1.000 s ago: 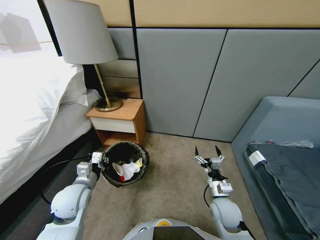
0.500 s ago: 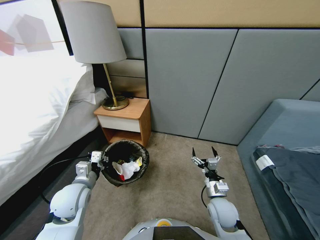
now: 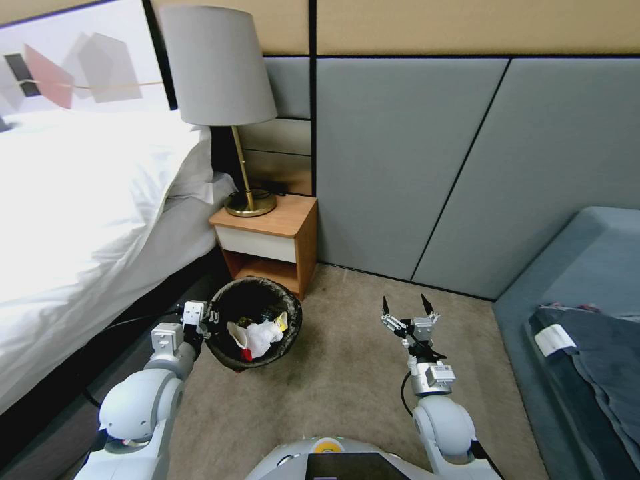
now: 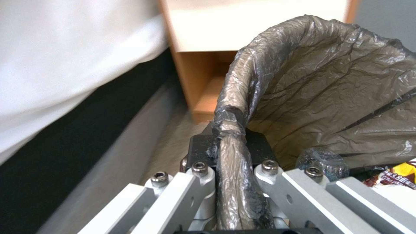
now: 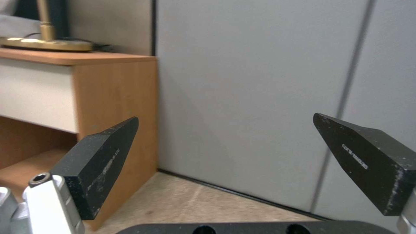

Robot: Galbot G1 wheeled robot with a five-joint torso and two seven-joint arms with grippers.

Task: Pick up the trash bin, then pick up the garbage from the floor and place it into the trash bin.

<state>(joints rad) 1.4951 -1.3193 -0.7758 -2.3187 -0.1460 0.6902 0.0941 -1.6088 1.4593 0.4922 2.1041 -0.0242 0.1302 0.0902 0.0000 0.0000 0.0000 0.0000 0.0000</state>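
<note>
- Black-brown plastic lines the trash bin (image 3: 253, 325), which sits by the nightstand (image 3: 272, 241) at the carpet's edge near the bed; the left gripper (image 4: 229, 169) is clamped on its rim.
- Garbage (image 3: 255, 335) already lies inside the bin.
- The right gripper (image 3: 407, 308) hovers over bare carpet (image 3: 347, 373), fingers apart and empty.
- A bit of litter still shows on the floor through the gap in the left arm.

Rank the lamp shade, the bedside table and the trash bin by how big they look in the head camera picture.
1. Lamp shade, the largest.
2. Bedside table and trash bin: they look much alike, so I won't rank them; the bin, which the left gripper grips by the rim, sits nearer the camera, which inflates it.
</note>
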